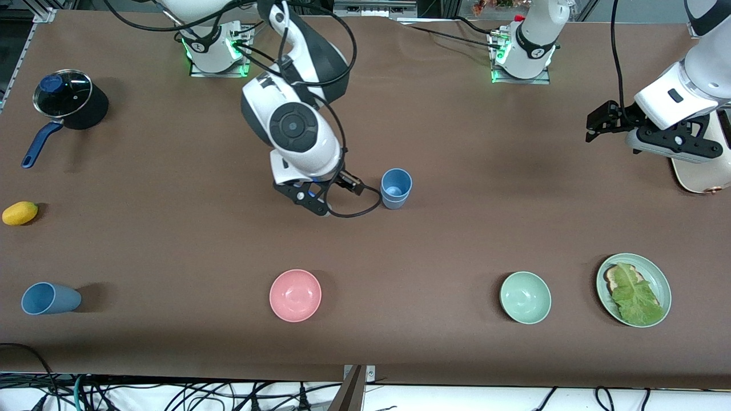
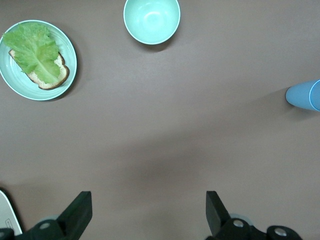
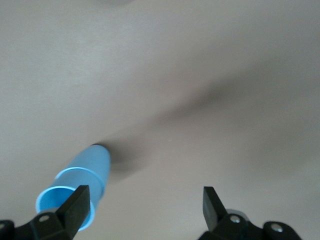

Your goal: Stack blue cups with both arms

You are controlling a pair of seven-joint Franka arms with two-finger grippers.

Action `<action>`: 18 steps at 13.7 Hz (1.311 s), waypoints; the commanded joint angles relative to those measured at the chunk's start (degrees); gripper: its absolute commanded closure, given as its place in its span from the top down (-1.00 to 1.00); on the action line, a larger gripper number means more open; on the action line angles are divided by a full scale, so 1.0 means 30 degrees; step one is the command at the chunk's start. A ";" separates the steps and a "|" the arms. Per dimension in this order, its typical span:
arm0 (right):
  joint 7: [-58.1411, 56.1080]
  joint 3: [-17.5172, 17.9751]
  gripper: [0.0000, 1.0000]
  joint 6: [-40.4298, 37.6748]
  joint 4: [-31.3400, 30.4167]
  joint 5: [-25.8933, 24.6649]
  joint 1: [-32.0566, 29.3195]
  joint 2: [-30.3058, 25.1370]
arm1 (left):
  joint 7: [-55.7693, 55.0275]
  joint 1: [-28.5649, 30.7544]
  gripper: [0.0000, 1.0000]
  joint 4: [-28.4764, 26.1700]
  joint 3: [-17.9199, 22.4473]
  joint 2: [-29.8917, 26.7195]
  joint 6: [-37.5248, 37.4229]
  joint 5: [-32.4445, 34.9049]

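Observation:
Two nested sky-blue cups stand upright mid-table. They also show in the right wrist view [image 3: 80,177] and at the edge of the left wrist view [image 2: 304,95]. A duller grey-blue cup [image 1: 50,298] lies on its side toward the right arm's end, near the front camera. My right gripper [image 1: 311,201] is high over the table beside the sky-blue cups, open and empty [image 3: 144,196], with the cups just outside one finger [image 3: 75,205]. My left gripper [image 1: 598,123] hangs open and empty [image 2: 149,200] over the left arm's end of the table.
A pink bowl [image 1: 295,295], a pale green bowl [image 1: 525,297] and a green plate [image 1: 659,282] with bread and lettuce sit near the front camera. A lidded pot [image 1: 63,100] and a yellow fruit [image 1: 20,213] sit at the right arm's end. A white object [image 1: 699,174] lies under the left arm.

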 commanded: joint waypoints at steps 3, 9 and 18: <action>-0.5283 -0.1367 1.00 -0.3063 -0.0298 0.0175 -0.1202 -0.1704 | -0.0238 -0.0018 1.00 0.0438 -0.0009 0.0068 -0.0301 0.0529; -1.0272 -0.1340 1.00 -0.2715 -0.5653 -0.0059 -0.4481 -0.6475 | -0.0267 0.0011 1.00 0.0409 -0.0009 0.0068 -0.0243 0.0412; -1.9003 -0.1164 1.00 -0.2481 -0.9846 -0.1992 -1.0019 -1.2395 | -0.0267 -0.0019 1.00 0.0467 -0.0067 0.0068 -0.0302 0.0383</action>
